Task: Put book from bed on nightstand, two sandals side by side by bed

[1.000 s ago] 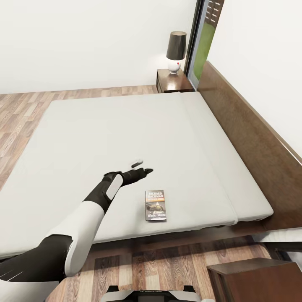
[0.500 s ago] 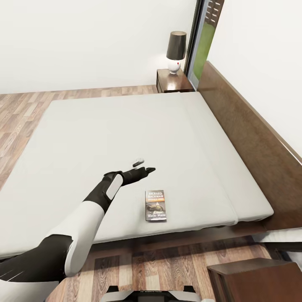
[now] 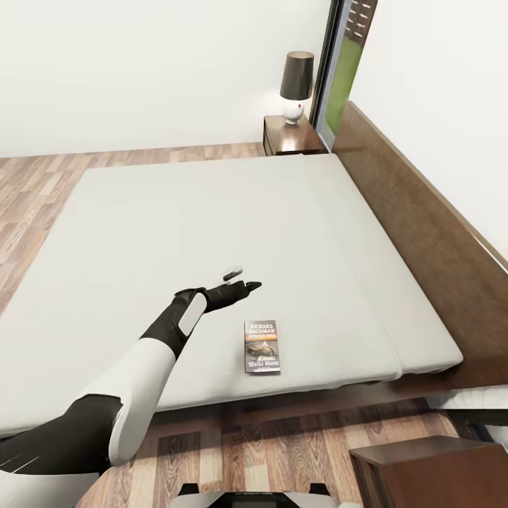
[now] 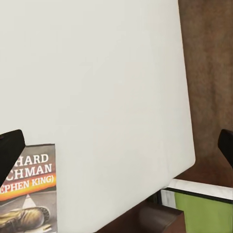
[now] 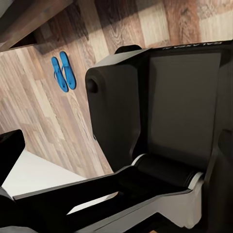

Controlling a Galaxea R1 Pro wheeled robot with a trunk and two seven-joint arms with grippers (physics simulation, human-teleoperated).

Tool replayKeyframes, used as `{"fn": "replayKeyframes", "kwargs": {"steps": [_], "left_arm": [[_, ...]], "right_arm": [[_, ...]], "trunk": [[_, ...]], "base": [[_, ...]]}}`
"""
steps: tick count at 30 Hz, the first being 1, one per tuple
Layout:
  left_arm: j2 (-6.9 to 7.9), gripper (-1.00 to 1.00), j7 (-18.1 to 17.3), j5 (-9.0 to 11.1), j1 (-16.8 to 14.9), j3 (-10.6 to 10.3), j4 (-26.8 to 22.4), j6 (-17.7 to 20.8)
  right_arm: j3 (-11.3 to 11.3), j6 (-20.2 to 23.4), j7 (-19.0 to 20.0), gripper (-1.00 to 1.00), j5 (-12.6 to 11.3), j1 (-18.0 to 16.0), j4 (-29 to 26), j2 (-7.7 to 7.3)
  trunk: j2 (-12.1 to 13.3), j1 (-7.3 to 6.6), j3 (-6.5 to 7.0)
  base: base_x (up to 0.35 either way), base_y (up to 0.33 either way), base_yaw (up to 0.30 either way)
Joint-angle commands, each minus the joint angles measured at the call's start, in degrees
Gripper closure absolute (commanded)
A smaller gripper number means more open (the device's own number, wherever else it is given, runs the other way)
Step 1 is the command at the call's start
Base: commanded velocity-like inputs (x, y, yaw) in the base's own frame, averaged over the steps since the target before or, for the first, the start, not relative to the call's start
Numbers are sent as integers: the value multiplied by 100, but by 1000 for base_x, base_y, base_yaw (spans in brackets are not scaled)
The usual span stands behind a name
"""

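Observation:
The book [image 3: 262, 346] lies flat on the off-white mattress of the bed [image 3: 212, 233], close to its near edge. My left gripper [image 3: 240, 279] hovers open just beyond the book and slightly to its left, with nothing between the fingers. In the left wrist view the book [image 4: 29, 194] sits below the open left gripper [image 4: 116, 148], and its orange band and white lettering are readable. The two blue sandals [image 5: 64, 72] lie side by side on the plank floor in the right wrist view. There, my right gripper [image 5: 116, 145] is open and empty over my own black base [image 5: 160, 97].
One nightstand [image 3: 291, 137] with a black-shaded lamp [image 3: 296, 85] stands at the far end of the headboard [image 3: 423, 233]. Another nightstand [image 3: 430, 469] is at the near right, beside my base. Wood floor runs along the bed's near and left sides.
The left gripper has crept slightly right over the mattress. The head view has shifted a little. The book has not moved.

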Motion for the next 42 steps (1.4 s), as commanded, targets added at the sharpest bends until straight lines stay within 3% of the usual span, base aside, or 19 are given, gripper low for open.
{"fn": "replayKeyframes", "kwargs": {"steps": [1,42], "left_arm": [[0,-100,3,38,-2,-1,-4,36],[0,-100,16,179,-2,9,26,43]], "right_arm": [[-49,16,30,-100,51,-1,-5,2],[-75,25,46,-100,42,-3,-23,-40]], "trunk": [[-49,24,-24],[-1693,925,-761]], "base": [[0,0,0],[0,0,0]]}}
